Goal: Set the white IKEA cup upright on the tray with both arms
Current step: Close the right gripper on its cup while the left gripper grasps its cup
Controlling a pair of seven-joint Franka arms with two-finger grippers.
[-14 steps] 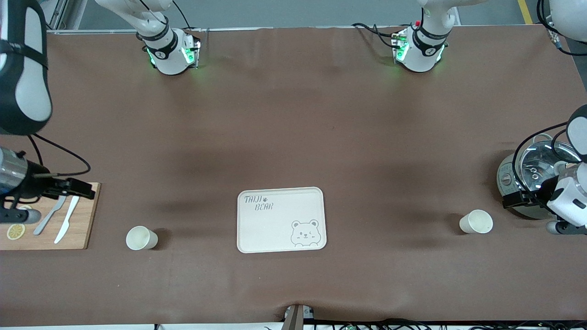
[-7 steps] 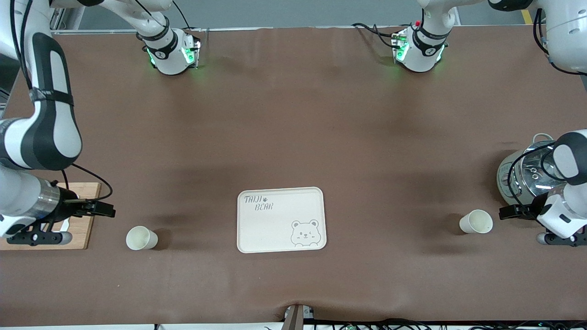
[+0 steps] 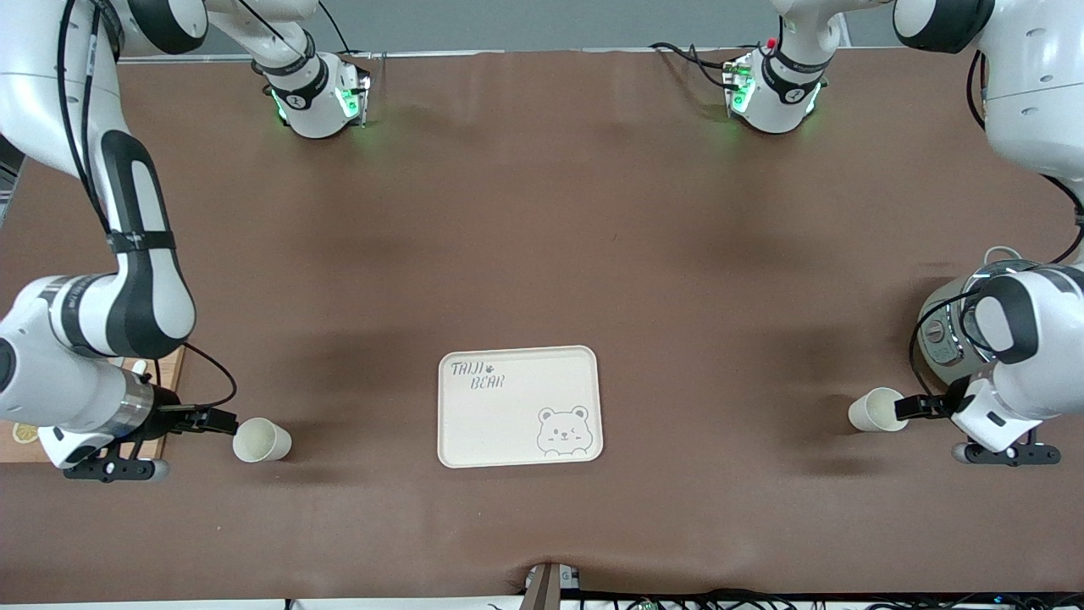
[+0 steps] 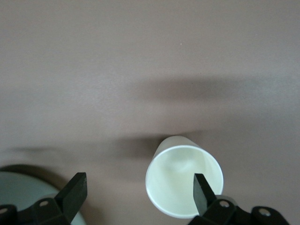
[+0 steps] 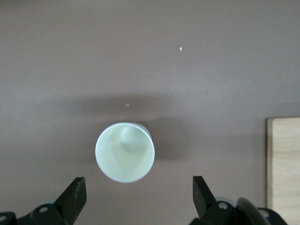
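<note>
Both jaws spread, empty. Left gripper [image 3: 899, 407] beside one cup [image 3: 877, 410], right gripper [image 3: 222, 419] beside other cup [image 3: 261, 440]. Probably light, thin-walled; pinch gently at mid-wall.

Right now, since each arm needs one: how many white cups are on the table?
2. One cup stands at the right arm's end, by the right gripper; the other cup is at the left arm's end, by the left gripper.

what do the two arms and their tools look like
Both arms are bulky, rounded white shells with black joint sections and thin black cables looping along them. The bases glow green. Each wrist has a silver metal collar. The left tool and right tool are small and black, each with two flat wedge-shaped fingers fixed by small screws.
</note>
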